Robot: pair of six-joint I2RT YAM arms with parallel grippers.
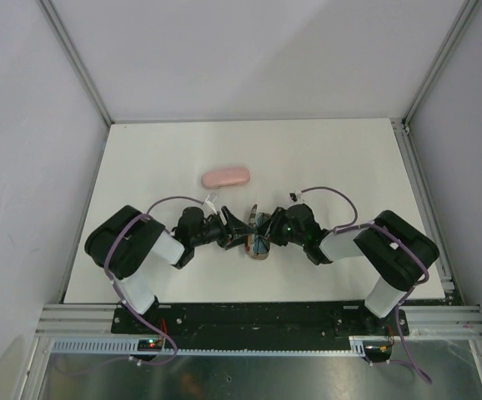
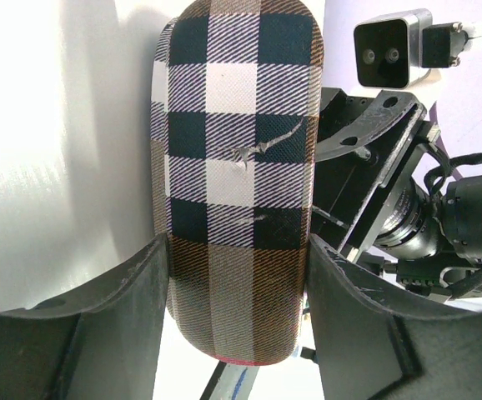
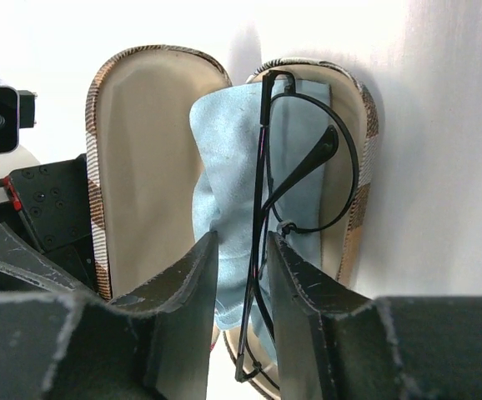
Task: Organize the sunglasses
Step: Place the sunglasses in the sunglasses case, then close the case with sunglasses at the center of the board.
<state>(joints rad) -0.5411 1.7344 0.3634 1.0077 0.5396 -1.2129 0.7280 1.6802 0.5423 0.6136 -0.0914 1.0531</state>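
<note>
A dark wire pair of sunglasses [image 3: 263, 167] with rounder lenses lies folded on a light blue cloth [image 3: 224, 158] inside the open checkered case [image 3: 141, 167]. My right gripper [image 3: 243, 242] is open, its fingers standing either side of the wire frame with a gap on the left. The left gripper [image 2: 237, 246] is shut on the outside of the checkered case [image 2: 233, 150], one finger pressed against each long side. From above, both grippers meet at the case [image 1: 259, 243] in the middle near the front. The black-rimmed pair is not in view.
A pink oblong case [image 1: 226, 177] lies on the white table [image 1: 341, 158] behind the grippers. The right arm's wrist and camera [image 2: 391, 54] sit close beside the checkered case. Metal rails [image 1: 424, 200] border the table.
</note>
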